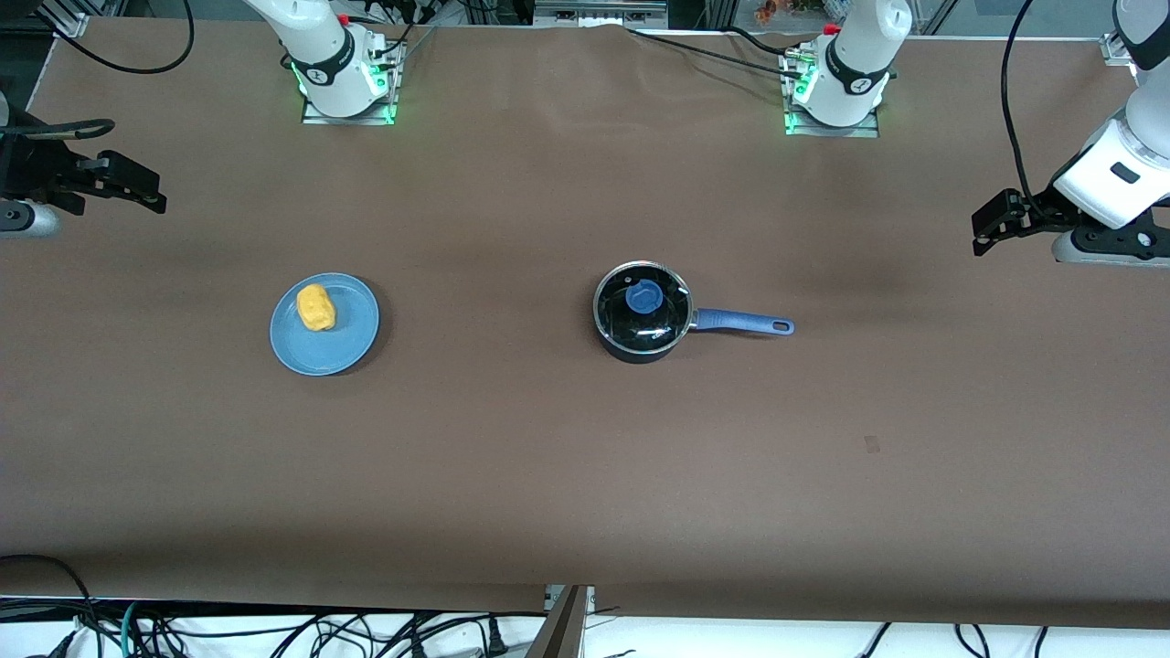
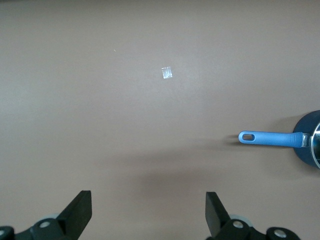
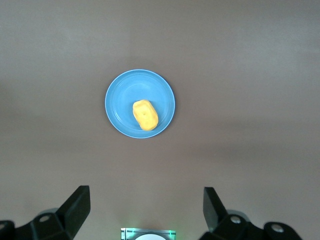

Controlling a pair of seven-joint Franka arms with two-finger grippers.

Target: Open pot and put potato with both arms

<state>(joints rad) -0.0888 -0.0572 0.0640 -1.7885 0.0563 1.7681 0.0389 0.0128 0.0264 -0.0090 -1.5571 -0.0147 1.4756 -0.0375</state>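
Near the middle of the brown worktop [image 1: 585,475] stands the pot [image 1: 642,313], a small black saucepan with its glass lid [image 1: 643,306] seated on the rim and the lid's blue knob [image 1: 643,297] at the centre. Its long blue handle [image 1: 740,322] lies flat and points toward the left arm's end of the worktop. Well apart from it, toward the right arm's end, a flat blue plate [image 1: 347,338] carries the potato [image 1: 316,307], a yellow-orange lump resting on the part of the plate farther from the front camera. A small pale scrap [image 2: 167,72] lies on the bare surface toward the left arm's end, nearer the front camera than the handle. The left gripper [image 1: 1001,222] hangs above the worktop's edge at the left arm's end, its jaws spread wide and holding nothing. The right gripper [image 1: 128,183] hangs above the edge at the right arm's end, its jaws likewise spread wide and empty. Both arms wait, clear of the pot and the plate.
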